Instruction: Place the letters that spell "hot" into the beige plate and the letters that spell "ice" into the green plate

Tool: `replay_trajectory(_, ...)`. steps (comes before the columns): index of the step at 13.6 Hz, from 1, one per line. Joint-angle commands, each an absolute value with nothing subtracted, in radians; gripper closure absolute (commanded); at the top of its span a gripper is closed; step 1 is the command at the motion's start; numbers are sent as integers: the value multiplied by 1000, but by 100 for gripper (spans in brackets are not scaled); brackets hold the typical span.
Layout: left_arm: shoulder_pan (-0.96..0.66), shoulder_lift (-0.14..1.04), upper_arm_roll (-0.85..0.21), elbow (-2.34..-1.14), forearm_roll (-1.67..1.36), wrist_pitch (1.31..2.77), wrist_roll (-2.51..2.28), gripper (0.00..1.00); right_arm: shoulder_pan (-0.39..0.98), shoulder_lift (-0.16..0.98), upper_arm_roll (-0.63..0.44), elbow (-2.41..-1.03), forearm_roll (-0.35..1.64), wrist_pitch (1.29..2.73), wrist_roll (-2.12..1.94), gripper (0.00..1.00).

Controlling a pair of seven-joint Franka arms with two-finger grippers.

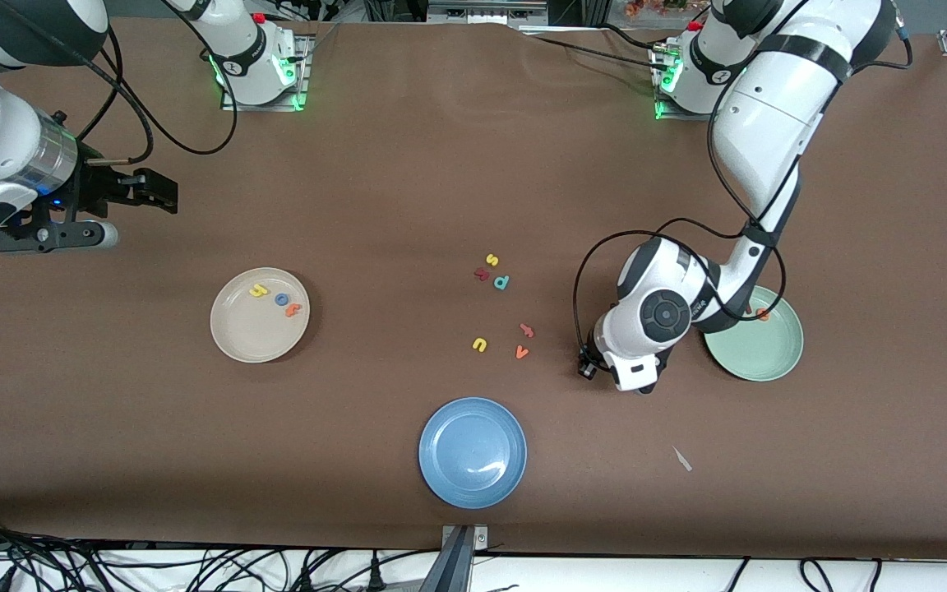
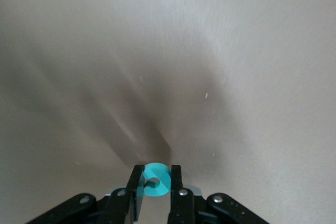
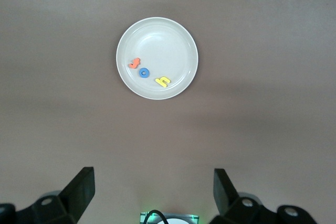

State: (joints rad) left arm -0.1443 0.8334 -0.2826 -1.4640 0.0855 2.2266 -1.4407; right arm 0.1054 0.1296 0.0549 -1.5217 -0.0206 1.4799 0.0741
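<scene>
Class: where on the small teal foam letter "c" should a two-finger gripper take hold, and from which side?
From above, pinching the small teal foam letter "c" across its outer curved edges: it is now held between the left gripper's fingers.

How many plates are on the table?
3: beige plate toward the right arm's end, blue plate nearest the front camera, green plate toward the left arm's end, partly hidden by it.

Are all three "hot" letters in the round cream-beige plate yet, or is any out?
All in: yellow "h", blue ring "o" and orange "t" lie together inside the cream-beige plate, near its rim.
</scene>
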Motion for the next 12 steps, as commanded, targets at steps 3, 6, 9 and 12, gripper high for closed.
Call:
replay_trajectory(3,-13,664,-287,-1474,36,1953,-1078,100,104,144,57,-1491,-35,1471,71,0)
replay_trajectory(6,96,620,-285,-1482,34,1781,-763,100,104,144,57,-1491,-35,1470,71,0)
replay_trajectory(9,188,629,-282,-1518,70,1741,-509,100,104,144,57,-1491,-35,1471,71,0)
replay_trajectory(12,245,675,-282,-1551,191,1761,-387,100,106,147,57,-1491,-35,1471,71,0)
